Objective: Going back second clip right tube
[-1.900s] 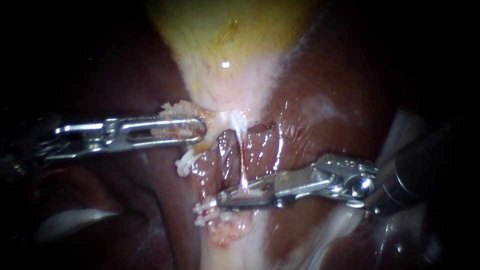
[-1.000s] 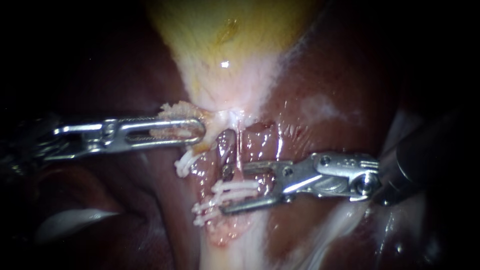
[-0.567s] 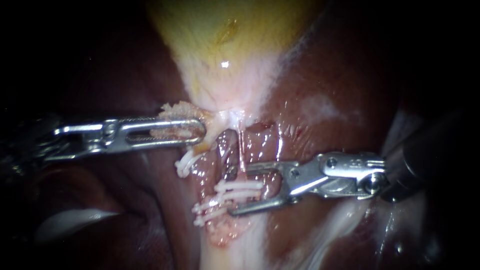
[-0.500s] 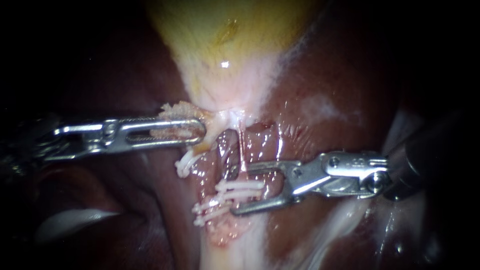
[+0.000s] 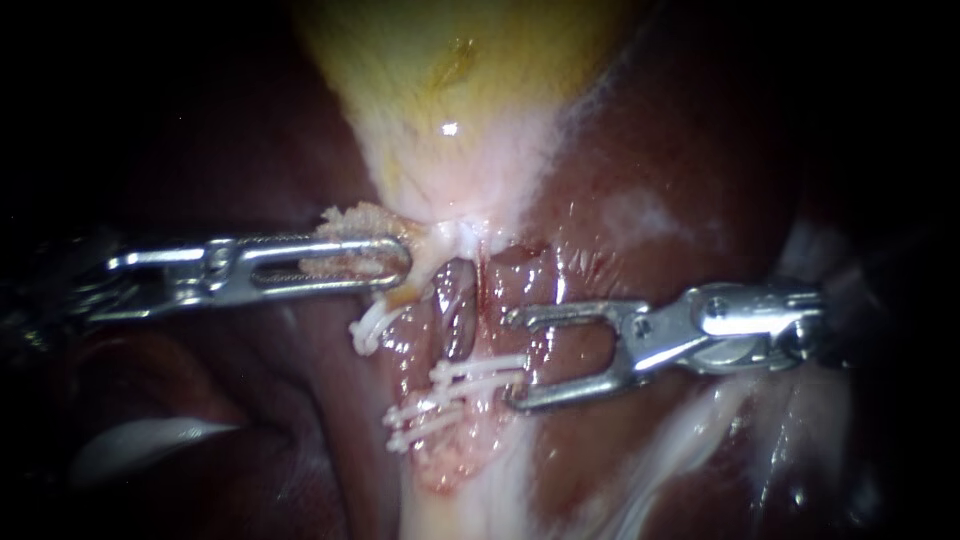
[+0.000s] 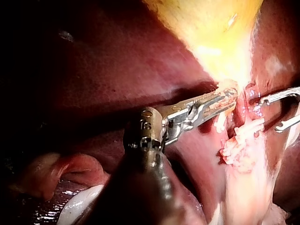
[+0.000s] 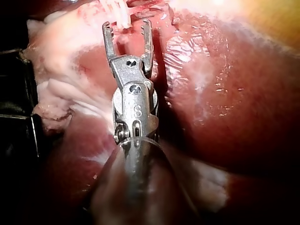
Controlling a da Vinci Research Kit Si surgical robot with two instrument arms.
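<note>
In the endoscope view the yellow gallbladder [image 5: 450, 90] narrows down to two tubes. My left instrument [image 5: 398, 262] comes in level and is shut on pale tissue at the gallbladder's neck. Two white clips [image 5: 478, 370] [image 5: 420, 415] cross the right tube, and a third white clip [image 5: 368, 328] sits on the left one. My right instrument [image 5: 512, 360] is open and holds nothing, its tips just right of the upper clip. From the right wrist its open jaws [image 7: 126, 26] stand just short of a clip [image 7: 119, 11]. The left wrist view shows my shut left instrument [image 6: 224, 97].
Dark red liver [image 5: 660, 150] surrounds the tubes on both sides. A pale band of tissue [image 5: 470, 500] runs down from the clips. A whitish glossy fold [image 5: 140, 440] lies low at the left, under my left shaft.
My right instrument's jaws opened and drew back to the right, leaving a white clip across the right tube above the lower one. My left instrument has held still.
</note>
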